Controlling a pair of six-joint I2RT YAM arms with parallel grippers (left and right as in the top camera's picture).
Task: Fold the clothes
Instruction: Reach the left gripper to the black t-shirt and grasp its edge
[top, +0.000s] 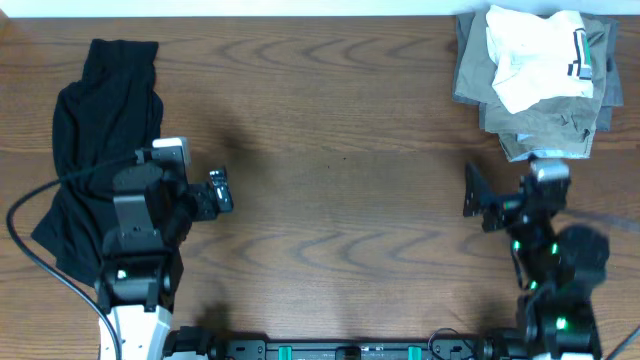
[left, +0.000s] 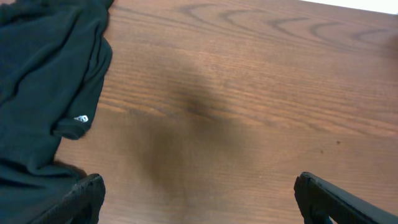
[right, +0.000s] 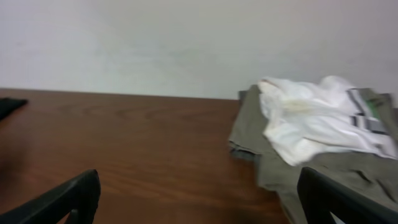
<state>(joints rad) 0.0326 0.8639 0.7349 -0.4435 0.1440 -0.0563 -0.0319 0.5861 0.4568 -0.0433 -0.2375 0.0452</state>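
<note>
Presently, the black garment (top: 100, 150) lies rumpled and unfolded at the left end of the table (top: 340, 120). No fold shows in it, so I judge the task to be at its very start. Its long axis runs from the table's far edge toward the robot, slightly slanted, with the narrower end far and the broader, bunched end near. The left arm (top: 140, 235) stands over the near part of the cloth and hides some of it.

Note the left gripper (top: 218, 192). It sits just beyond the garment's right-hand edge, over bare wood. In the left wrist view its fingers (left: 84, 196) stand wide apart with nothing between them. The garment fills the left of that view, and a small white logo mark (left: 81, 118) shows on a turned hem. The cloth therefore lies to the left of the hand, not ahead of it.

The right gripper (top: 470, 190) is likewise spread wide and empty, well apart from the black garment. It is near the stack of olive-grey garments (top: 480, 90), topped by a white garment (top: 535, 55), at the far right corner. Those are not your concern.

You should expect the left arm to reach first, since it is much the nearer. In my judgement it must swing left onto the cloth's edge before any grasp. The right arm would have to cross the table to assist.
</note>
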